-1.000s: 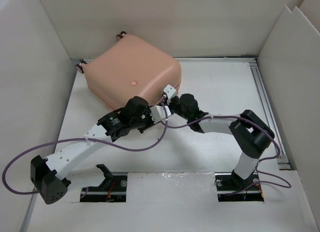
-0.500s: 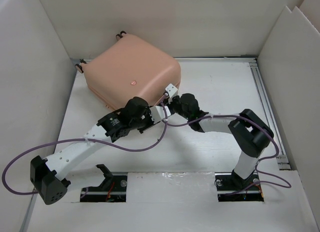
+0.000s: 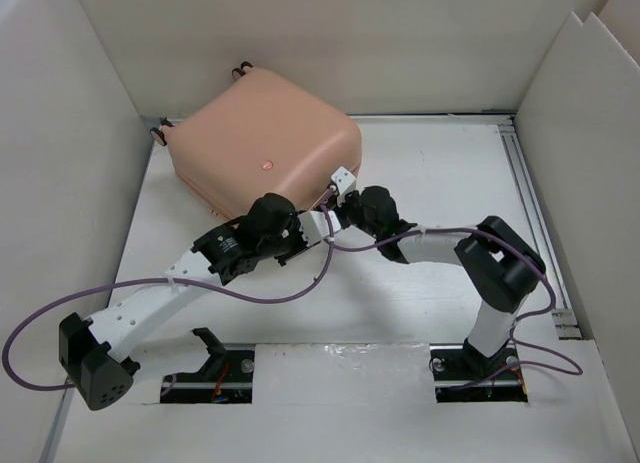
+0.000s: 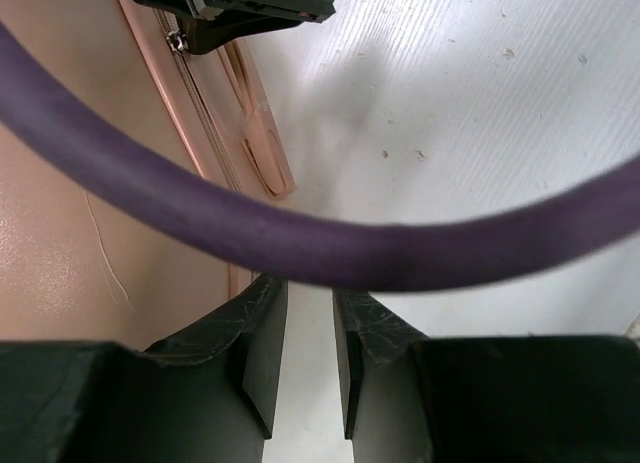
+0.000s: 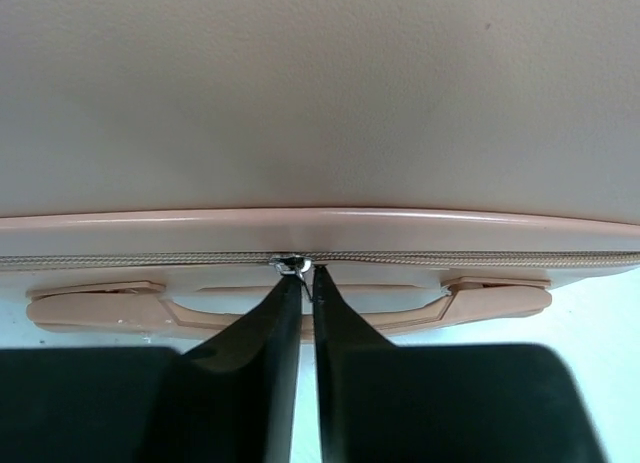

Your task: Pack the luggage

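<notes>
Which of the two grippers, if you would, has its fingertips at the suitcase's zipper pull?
The right gripper, pinched at the zipper pull above the handle; the left gripper points at bare table.

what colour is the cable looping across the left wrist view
Purple cable; clearest in the left wrist view.

- A flat white table surface (image 3: 440, 173) is lying under everything, showing faint parallel streaks and a few small dark specks in the left wrist view (image 4: 470, 113).
- Tall white board walls (image 3: 60, 183) are standing around the left, far and right sides.
- A thin silver metal rail (image 3: 535, 208) is running along the table's right edge.
</notes>
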`<state>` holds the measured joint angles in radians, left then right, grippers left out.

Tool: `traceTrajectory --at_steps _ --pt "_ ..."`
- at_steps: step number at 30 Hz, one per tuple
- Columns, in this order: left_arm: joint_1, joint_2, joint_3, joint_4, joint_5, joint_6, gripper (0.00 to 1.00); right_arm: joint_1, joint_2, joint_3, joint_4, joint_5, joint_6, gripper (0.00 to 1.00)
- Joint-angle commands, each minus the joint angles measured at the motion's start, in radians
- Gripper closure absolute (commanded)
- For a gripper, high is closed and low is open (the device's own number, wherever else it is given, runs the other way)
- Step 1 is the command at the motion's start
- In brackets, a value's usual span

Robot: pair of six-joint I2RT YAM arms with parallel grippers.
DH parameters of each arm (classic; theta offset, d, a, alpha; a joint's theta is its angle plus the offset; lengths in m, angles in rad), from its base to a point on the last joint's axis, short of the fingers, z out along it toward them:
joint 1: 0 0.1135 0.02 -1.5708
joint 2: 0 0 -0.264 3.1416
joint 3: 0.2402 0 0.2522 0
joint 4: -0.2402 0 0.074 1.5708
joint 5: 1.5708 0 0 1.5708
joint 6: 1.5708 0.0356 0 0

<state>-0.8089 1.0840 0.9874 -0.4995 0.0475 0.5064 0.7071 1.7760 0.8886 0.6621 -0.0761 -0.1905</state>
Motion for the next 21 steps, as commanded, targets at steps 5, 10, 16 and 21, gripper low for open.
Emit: traceTrajectory --at_steps 5,10,16,21 --pt "0.007 -0.026 -0.012 0.024 -0.003 0.001 0.78 -0.037 0.020 0.018 0.123 -0.037 0.046 1.00" --pt "0.007 -0.015 -0.012 0.015 0.008 0.001 0.78 -0.058 -0.012 -0.004 0.062 0.085 0.066 1.00" --pt "-0.032 0.063 0.054 -0.033 -0.038 0.056 0.77 -0.127 -0.035 0.070 -0.068 0.147 0.069 1.00" --pt "-0.055 0.137 0.120 -0.057 -0.063 0.099 0.77 -0.208 -0.043 0.145 -0.084 0.023 0.106 1.00"
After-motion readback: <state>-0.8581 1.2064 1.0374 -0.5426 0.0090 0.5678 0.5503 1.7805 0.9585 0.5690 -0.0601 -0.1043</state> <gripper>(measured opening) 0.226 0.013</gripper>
